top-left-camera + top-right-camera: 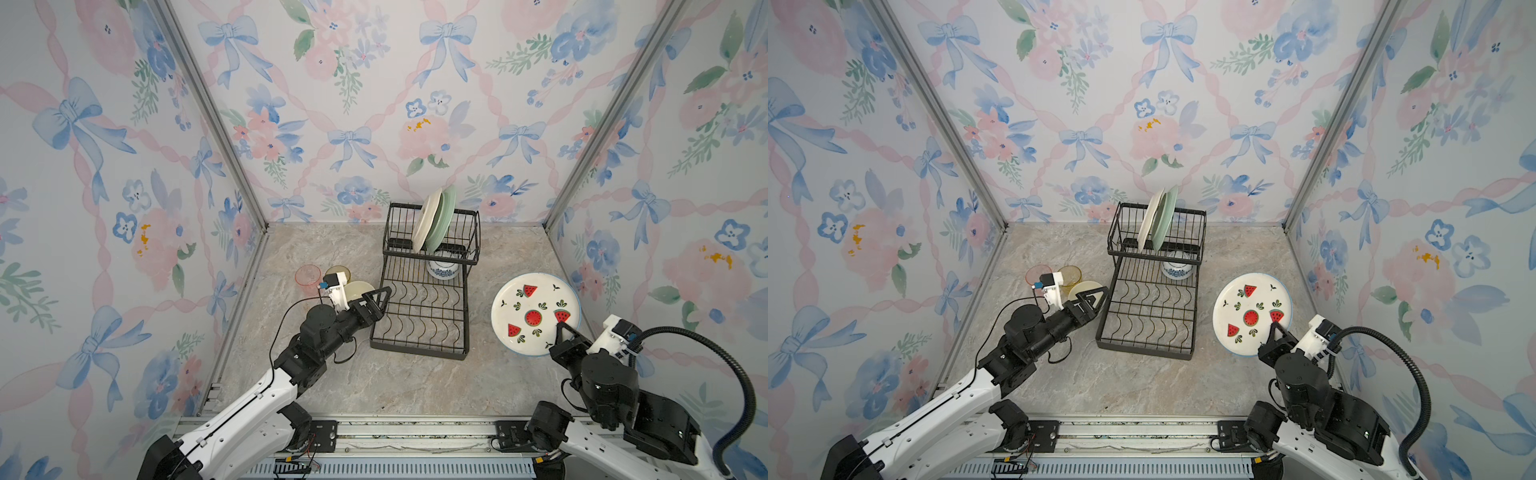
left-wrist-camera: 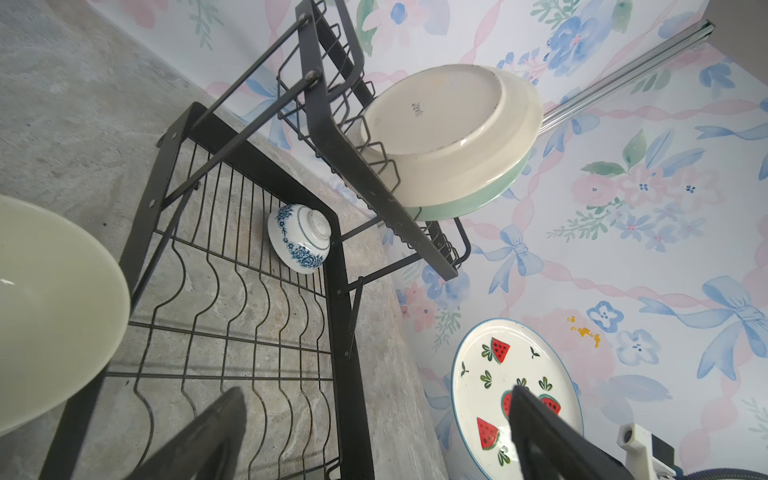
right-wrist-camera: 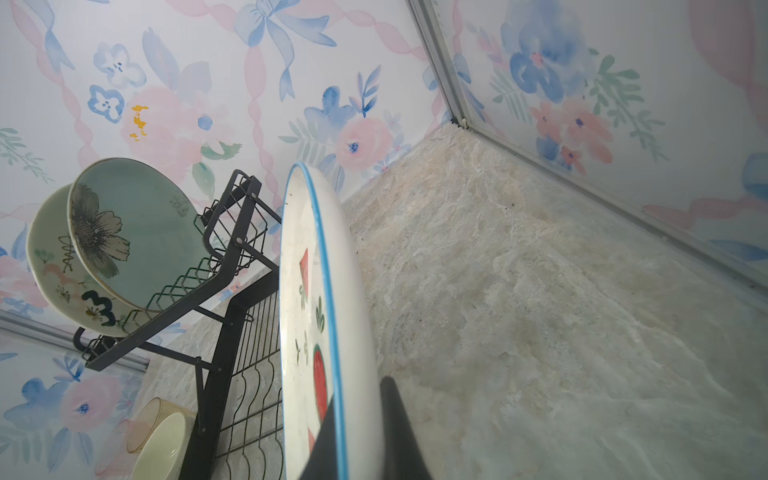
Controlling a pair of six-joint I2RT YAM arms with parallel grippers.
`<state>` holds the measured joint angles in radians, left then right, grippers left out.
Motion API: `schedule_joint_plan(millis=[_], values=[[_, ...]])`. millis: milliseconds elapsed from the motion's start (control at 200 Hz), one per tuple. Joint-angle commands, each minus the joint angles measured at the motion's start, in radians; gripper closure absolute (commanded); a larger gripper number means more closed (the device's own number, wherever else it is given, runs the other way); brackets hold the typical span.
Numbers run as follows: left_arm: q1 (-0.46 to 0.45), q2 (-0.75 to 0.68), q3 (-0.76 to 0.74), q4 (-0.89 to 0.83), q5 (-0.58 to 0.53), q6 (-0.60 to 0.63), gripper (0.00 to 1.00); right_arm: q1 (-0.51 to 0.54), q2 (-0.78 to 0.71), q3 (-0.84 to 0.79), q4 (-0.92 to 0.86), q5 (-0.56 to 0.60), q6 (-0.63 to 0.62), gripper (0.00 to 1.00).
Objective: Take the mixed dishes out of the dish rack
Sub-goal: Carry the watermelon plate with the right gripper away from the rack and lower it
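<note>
**Gripping the watermelon-print plate (image 1: 536, 309) beside the dish rack (image 1: 422, 308)**

Clamps the right gripper (image 1: 562, 332) onto the near rim of the watermelon-print plate, jaws clenched on the blue-edged lip. Holds it just right of the dish rack and clear of the black wire, painted face up and tilted in both top views. Cannot tell whether the far edge touches the marbled countertop (image 1: 395, 386).

Poises the left gripper (image 1: 380, 299) at the left edge of the rack's lower tray, jaws spread wide and grasping nothing.

Shows the cream bowl (image 1: 360, 288) upright on the countertop just left of the rack, partly hidden under that wrist. Places the yellow tumbler (image 1: 1070, 276) and the pink tumbler (image 1: 1038, 275) farther left of the rack, side by side, mouths up.

Shows, in the raised basket at the back of the rack, the cream plate (image 1: 427, 221) and the pale green plate (image 1: 444, 216) standing on edge and leaning together, the green one on the right. Finds the blue-and-white bowl (image 1: 444, 269) turned foot-up on the lower tray, under the right end of the basket.
</note>
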<state>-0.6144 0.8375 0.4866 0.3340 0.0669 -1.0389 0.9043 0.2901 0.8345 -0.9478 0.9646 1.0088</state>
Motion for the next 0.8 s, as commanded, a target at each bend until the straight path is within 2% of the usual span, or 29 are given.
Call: schedule_joint_plan(millis=[0,175,355,450,560,795], values=[[-0.001,0.016,0.036,-0.003,-0.007,0.03,0.02,-0.005,0.041,0.075,-0.015,0.107,0.005,1.0],[-0.02,0.027,0.046,-0.004,-0.014,0.032,0.02,-0.008,0.132,0.13,-0.119,0.144,0.049,1.0],[-0.03,0.034,0.049,-0.003,-0.018,0.037,0.02,-0.021,0.157,0.1,-0.063,0.115,0.025,1.0],[-0.031,0.036,0.048,-0.003,-0.019,0.037,0.02,-0.062,0.184,0.082,-0.047,0.085,0.026,1.0],[-0.032,0.038,0.044,-0.003,-0.014,0.038,0.02,-0.15,0.205,0.035,0.036,-0.046,-0.017,1.0],[-0.033,0.029,0.03,-0.003,-0.013,0.037,0.02,-0.444,0.219,-0.083,0.225,-0.323,-0.1,1.0]])
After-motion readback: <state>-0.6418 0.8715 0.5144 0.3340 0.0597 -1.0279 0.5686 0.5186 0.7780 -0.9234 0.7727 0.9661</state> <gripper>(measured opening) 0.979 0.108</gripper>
